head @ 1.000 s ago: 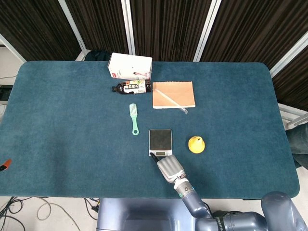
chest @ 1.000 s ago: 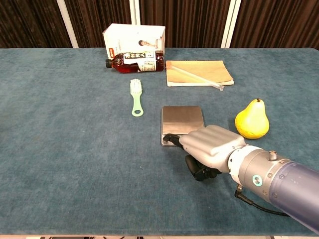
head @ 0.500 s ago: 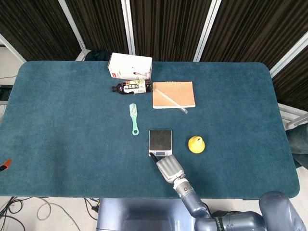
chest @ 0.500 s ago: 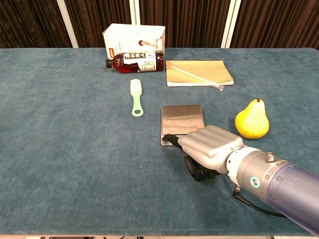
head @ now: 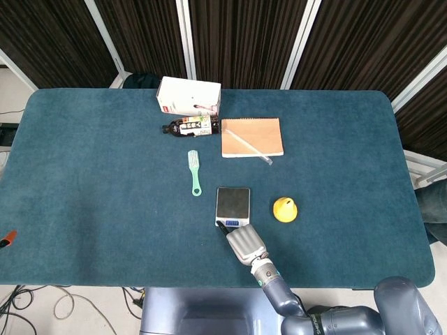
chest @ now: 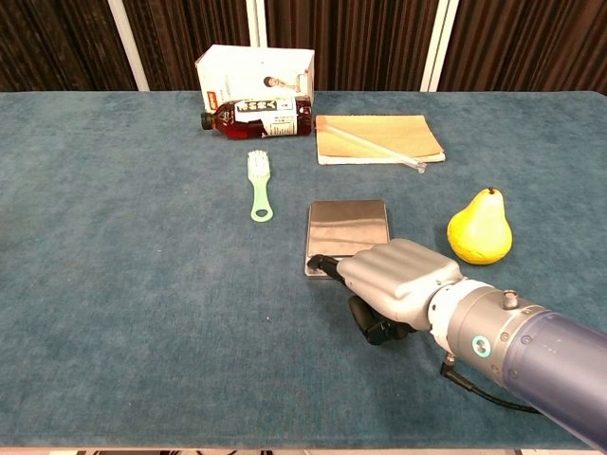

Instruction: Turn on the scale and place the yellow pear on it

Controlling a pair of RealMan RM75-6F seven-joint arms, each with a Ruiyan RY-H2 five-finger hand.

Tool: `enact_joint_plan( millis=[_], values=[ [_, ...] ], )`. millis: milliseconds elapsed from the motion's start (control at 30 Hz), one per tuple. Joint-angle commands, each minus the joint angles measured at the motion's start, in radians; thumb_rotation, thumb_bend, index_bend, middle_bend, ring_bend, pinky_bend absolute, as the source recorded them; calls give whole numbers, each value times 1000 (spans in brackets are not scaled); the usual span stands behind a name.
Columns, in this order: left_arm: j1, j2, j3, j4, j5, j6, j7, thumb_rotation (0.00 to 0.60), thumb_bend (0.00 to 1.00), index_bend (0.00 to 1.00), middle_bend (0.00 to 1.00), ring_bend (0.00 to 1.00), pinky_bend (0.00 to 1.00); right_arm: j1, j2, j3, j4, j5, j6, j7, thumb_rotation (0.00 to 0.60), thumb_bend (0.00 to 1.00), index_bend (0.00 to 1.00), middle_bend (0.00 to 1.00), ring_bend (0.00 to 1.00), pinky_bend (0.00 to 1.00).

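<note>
The small silver scale [head: 232, 201] [chest: 347, 226] lies flat at the table's centre front. Its front display strip glows blue in the head view. My right hand [head: 246, 243] [chest: 398, 280] sits just in front of it, fingers curled under. One dark fingertip [chest: 322, 263] is stretched out and touches the scale's front left corner. The hand holds nothing. The yellow pear [head: 284, 209] [chest: 480, 229] stands upright on the cloth to the right of the scale, apart from it and from the hand. My left hand shows in neither view.
A green brush [head: 194, 171] [chest: 257, 185] lies left of the scale. Further back are a dark bottle [head: 191, 126] on its side, a white box [head: 188, 95], and a tan notebook [head: 251, 137] with a clear stick on it. A red object [head: 5, 239] pokes in at the left edge.
The right hand has stayed at the scale's front. The scale's display strip, grey before, now shows blue. The pear has not moved.
</note>
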Motion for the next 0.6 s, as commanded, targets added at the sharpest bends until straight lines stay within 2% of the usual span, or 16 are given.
enact_joint_plan(
  millis=[33, 67, 133, 200, 300, 367, 433, 500, 567, 600],
  values=[
    [0, 0, 0, 0, 0, 0, 0, 600, 0, 34, 0, 0, 0, -3, 5, 12, -9, -22, 11, 23, 600, 905, 214, 823, 864, 954],
    [0, 0, 0, 0, -1, 0, -1, 600, 0, 34, 0, 0, 0, -4, 8, 17, -14, -30, 13, 35, 600, 905, 198, 799, 847, 913],
    [0, 0, 0, 0, -1, -1, -1, 600, 0, 34, 0, 0, 0, -8, 17, 28, -25, -49, 17, 63, 600, 905, 148, 665, 773, 790],
    [0, 0, 1, 0, 0, -2, 0, 600, 0, 34, 0, 0, 0, -12, 29, 38, -35, -71, 19, 91, 600, 879, 111, 530, 665, 742],
    [0, 1, 1, 0, 1, -1, 0, 600, 0, 34, 0, 0, 0, -19, 51, 51, -50, -100, 26, 130, 600, 749, 70, 367, 507, 629],
    [0, 0, 1, 0, 1, 0, 0, 600, 0, 34, 0, 0, 0, -28, 70, 63, -68, -133, 39, 167, 600, 662, 60, 288, 437, 598],
    [0, 0, 1, -1, 1, 1, 1, 600, 0, 34, 0, 0, 0, -40, 89, 76, -90, -168, 54, 215, 600, 569, 54, 196, 355, 496],
    [0, -1, 2, -1, 2, 1, 3, 600, 0, 34, 0, 0, 0, -51, 109, 88, -113, -201, 65, 261, 600, 522, 51, 138, 293, 440],
    [0, -2, 3, -2, 4, 2, 5, 600, 0, 34, 0, 0, 0, -58, 127, 97, -130, -224, 72, 289, 600, 475, 48, 94, 230, 470],
    [0, -2, 4, -2, 5, 2, 6, 600, 0, 34, 0, 0, 0, -61, 139, 104, -139, -237, 77, 305, 600, 449, 47, 80, 201, 392]
  ],
)
